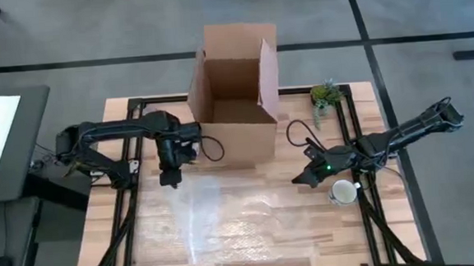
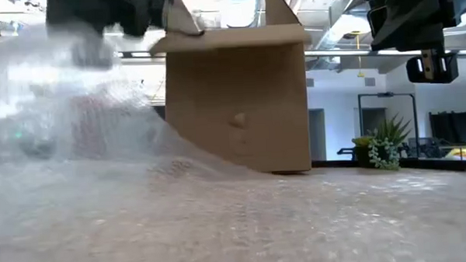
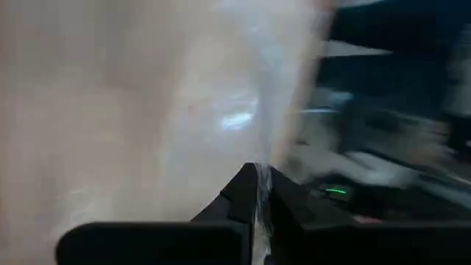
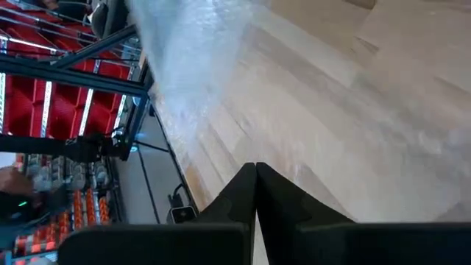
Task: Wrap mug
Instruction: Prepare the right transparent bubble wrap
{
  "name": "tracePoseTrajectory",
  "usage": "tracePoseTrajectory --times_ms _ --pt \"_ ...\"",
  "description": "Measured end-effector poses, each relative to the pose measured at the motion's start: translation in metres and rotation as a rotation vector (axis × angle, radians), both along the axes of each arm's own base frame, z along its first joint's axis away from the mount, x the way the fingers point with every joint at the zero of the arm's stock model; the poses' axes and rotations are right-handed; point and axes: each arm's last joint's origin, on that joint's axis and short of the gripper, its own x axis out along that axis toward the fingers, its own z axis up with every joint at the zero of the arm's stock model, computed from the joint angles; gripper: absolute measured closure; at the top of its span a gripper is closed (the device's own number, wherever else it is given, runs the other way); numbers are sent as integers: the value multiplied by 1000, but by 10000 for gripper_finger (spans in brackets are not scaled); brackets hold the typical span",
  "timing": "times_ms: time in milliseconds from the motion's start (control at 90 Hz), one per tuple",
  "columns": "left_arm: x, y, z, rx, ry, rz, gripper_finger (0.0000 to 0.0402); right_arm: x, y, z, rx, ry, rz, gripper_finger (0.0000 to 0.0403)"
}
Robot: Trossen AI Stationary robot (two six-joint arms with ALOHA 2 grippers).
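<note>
Clear bubble wrap (image 1: 199,222) lies spread across the middle of the wooden table (image 1: 408,230), one corner lifted off the surface. The left gripper (image 1: 168,178) pinches that raised corner, its two dark fingers (image 3: 243,195) pressed together on the thin film, which rises in a crumpled slope from the tabletop up to the fingers. Just behind this gripper stands an open cardboard box (image 1: 235,96), flaps upright. Across the sheet from it, the right gripper (image 1: 299,179) hovers above bare wood just past the far edge of the wrap, its fingers (image 4: 239,195) closed against each other with nothing between them. The white mug (image 1: 343,192) sits on the table just beside and slightly in front of the right gripper, upright, off the wrap, untouched. A small potted plant (image 1: 325,94) stands near the box's corner, beyond the right gripper.
</note>
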Motion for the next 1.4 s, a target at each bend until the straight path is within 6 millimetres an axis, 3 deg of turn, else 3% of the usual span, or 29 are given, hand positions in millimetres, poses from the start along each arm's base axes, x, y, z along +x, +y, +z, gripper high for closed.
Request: tracePoseTrajectory --times_ms 78,133,244,400,678,856,1078,1211,1400 --pt "10 -8 20 -100 -218 -42 401 0 0 0 -2 -1 0 403" --pt "12 -9 25 -58 -272 -31 401 0 0 0 -2 0 0 403" --pt "6 4 -1 116 -77 58 401 0 0 0 -2 -2 -1 403" --pt "-6 13 -44 141 207 96 401 0 1 0 -2 -1 4 403" --pt "-20 3 -60 219 356 26 401 6 15 -5 3 0 62 403" --pt "-24 6 -73 436 429 46 401 23 32 -30 -22 104 100 403" --pt "-22 6 -86 454 454 151 401 51 38 -70 -78 354 52 403" --pt "-21 -1 -87 473 464 155 401 55 34 -93 -102 555 17 403" --pt "-13 -12 -89 505 429 198 399 56 24 -97 -128 724 1 403"
